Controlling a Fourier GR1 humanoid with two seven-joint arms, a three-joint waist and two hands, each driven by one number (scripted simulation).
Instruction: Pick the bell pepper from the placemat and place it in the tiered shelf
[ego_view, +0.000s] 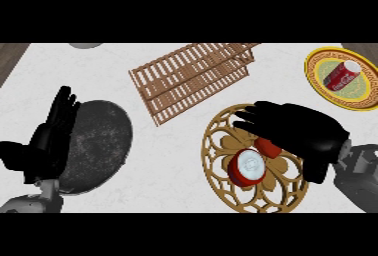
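A red bell pepper (249, 167) and a halved red onion, its pale cut face turned up, lie on the round golden lattice placemat (221, 150) at the lower right. My right hand (299, 131) hangs over the placemat's upper right part, fingers stretched out to the left and open, its palm just beside and partly over the pepper's far end. The pepper is not held. The tiered shelf (193, 75), brown wooden slats, lies at the top centre, up and left of the hand. My left hand (46, 145) rests open at the left edge, fingers up.
A dark grey round plate (96, 142) lies beside my left hand. At the upper right a yellow patterned plate (319, 82) holds a red soda can (342, 75). A grey object (87, 45) shows at the top edge. The counter is pale marble.
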